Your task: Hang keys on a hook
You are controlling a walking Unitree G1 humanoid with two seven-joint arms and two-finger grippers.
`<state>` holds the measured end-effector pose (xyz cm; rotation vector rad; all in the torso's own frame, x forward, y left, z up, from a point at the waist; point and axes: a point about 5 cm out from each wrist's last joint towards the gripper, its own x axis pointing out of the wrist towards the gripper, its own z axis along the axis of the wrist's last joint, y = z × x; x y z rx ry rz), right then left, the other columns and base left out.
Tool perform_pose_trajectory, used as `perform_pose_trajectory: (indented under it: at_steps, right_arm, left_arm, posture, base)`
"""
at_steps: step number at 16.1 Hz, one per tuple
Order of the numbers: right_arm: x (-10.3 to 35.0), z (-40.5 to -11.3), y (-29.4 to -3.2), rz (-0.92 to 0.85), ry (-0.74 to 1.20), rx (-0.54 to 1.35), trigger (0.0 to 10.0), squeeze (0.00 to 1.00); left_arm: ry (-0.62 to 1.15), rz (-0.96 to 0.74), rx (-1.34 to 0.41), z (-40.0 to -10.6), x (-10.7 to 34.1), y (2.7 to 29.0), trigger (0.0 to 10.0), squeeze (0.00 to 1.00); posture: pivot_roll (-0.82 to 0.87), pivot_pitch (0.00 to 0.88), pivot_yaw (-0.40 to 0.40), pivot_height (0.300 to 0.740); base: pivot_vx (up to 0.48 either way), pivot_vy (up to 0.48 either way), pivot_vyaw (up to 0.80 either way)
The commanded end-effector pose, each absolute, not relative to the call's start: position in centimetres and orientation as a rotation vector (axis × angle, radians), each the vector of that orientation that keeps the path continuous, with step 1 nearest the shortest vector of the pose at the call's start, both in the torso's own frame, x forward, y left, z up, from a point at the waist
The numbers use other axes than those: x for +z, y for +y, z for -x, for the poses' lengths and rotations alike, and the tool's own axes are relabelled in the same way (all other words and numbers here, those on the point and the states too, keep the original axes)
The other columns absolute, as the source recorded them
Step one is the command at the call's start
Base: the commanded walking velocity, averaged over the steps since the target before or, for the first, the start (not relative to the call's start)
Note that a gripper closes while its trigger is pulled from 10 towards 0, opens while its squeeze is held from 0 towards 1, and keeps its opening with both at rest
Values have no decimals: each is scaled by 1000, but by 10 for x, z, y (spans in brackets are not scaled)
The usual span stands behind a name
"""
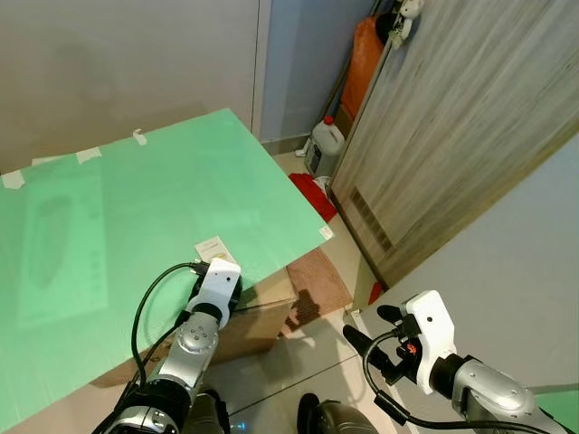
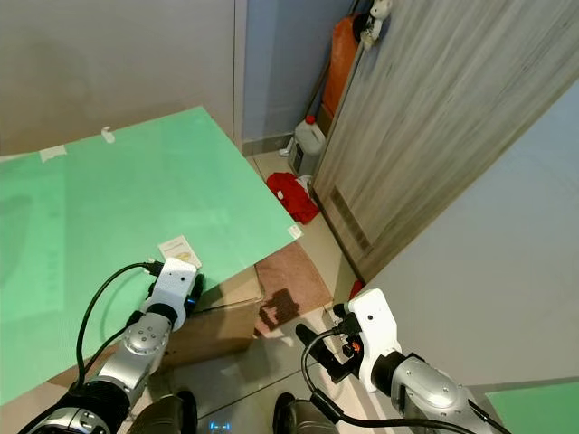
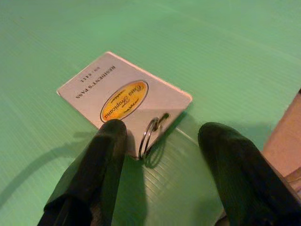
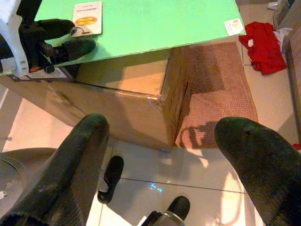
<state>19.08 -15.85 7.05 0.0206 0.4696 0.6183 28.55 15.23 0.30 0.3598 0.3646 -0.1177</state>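
Honestly, our left claw [image 3: 160, 150] sits spread around the white pass card's metal key ring [image 3: 149, 137] on the green table [image 1: 136, 208]; closing may just skid the flat card away. Right claw [image 1: 375, 334] hangs spread.

The white pass card [image 3: 123, 96] reads "RESIDENTS PASS"; its yellow oval's script is perhaps "Casa Tropicana".

A white pass card [image 3: 123, 97] with a yellow oval emblem is laid flat on the green table [image 3: 225, 52]; a metal key ring [image 3: 149, 137] is threaded through a hole at one short edge.
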Motion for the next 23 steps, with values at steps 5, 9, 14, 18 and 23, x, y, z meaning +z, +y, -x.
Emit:
perform_pose_trajectory:
  at_steps: [5,9,14,18,23]
  right_arm:
    - [71,-188,-167,-20,486,594,10000,0]
    - [71,-190,-167,-19,484,593,10000,0]
    - [70,-191,-164,-22,482,595,10000,0]
    - [69,-191,-165,-18,484,593,10000,0]
    - [70,-197,-163,-20,471,595,10000,0]
  left_arm:
    - [446,-343,-148,-283,-7,148,0,0]
    - [401,-364,-165,-288,0,149,0,0]
    - [374,-368,-181,-288,1,147,0,0]
    - [325,-386,-199,-289,5,142,0,0]
    - [275,-378,-204,-291,12,139,0,0]
  posture:
    - [-137,213,-129,740]
    - [-130,209,-125,740]
    - [-126,207,-123,740]
    - [-128,200,-123,740]
    - [-110,187,-118,740]
  base:
    - [0,0,0]
    - [0,0,0]
    - [0,0,0]
    - [0,0,0]
    - [0,0,0]
